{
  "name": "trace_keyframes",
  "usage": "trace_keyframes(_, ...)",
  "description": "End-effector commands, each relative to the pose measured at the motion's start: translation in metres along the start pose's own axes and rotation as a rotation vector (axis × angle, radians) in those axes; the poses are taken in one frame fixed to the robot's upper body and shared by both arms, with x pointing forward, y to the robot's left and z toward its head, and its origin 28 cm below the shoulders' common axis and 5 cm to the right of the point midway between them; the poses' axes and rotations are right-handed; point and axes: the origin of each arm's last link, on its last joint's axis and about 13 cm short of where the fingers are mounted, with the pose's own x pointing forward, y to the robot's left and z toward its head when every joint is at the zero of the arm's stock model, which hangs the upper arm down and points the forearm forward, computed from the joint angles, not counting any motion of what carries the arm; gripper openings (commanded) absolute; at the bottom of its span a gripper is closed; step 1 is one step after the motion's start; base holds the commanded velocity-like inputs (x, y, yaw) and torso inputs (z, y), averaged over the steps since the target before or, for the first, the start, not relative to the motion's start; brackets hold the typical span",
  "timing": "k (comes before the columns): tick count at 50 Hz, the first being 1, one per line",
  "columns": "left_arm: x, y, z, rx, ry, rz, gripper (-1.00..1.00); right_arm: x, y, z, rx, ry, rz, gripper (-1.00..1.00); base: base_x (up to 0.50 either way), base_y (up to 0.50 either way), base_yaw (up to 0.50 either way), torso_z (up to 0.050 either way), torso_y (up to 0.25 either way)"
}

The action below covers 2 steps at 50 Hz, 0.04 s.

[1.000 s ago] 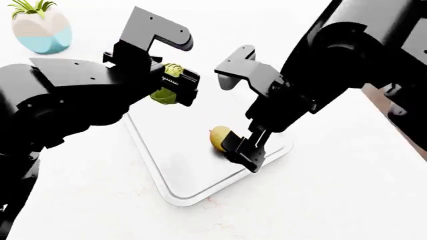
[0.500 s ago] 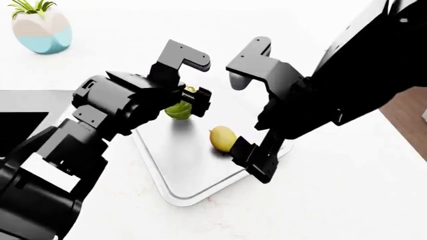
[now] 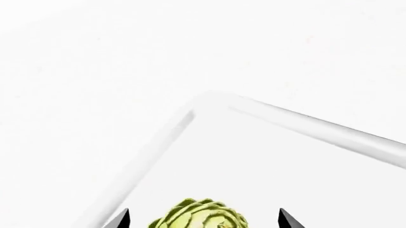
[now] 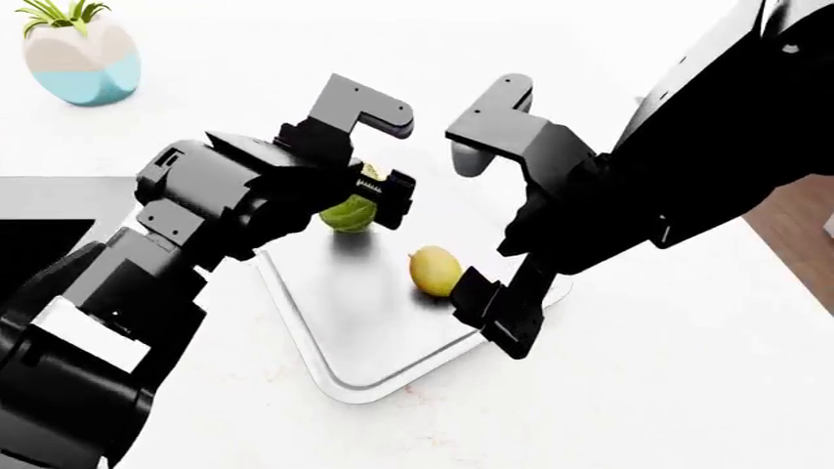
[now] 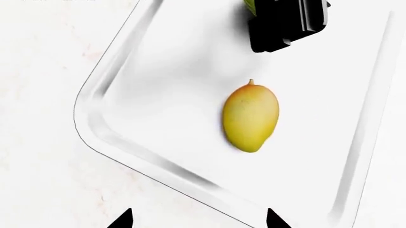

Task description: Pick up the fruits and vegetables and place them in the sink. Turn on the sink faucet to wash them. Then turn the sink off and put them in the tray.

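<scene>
A light green artichoke sits on the far part of the silver tray. My left gripper hangs over it, open. In the left wrist view the artichoke lies between the two fingertips with a gap on each side. A yellow-orange mango lies flat in the middle of the tray. My right gripper is open and holds nothing, just off the mango's near right side. The right wrist view shows the mango well apart from the fingertips. The faucet is out of view.
A potted plant in a white-and-blue pot stands at the far left of the white counter. The black sink basin with its grey rim shows at the left edge, partly behind my left arm. A brown floor strip marks the counter's right edge.
The left gripper came down with the artichoke onto the tray and its jaws now stand apart from it. The right gripper let go of the mango and drew back slightly.
</scene>
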Motion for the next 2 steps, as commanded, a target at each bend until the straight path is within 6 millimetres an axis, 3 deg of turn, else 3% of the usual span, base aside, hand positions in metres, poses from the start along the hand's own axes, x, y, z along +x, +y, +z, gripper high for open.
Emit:
trace_keyframes(1,-0.0242,0.0024,0.0096,0.002,-0.043,-0.02,1.0,0.0005,-0.0004,0.0028,-0.003,0.0,0.003,1.0,0.0,0.0,0.0,0.0,0.0)
trace_keyframes(2,-0.0275,0.0024,0.0111,-0.001,-0.053,-0.027,1.0,0.0002,0.0,0.0033,-0.004,0.001,0.003,1.0,0.0,0.0,0.0,0.0,0.0)
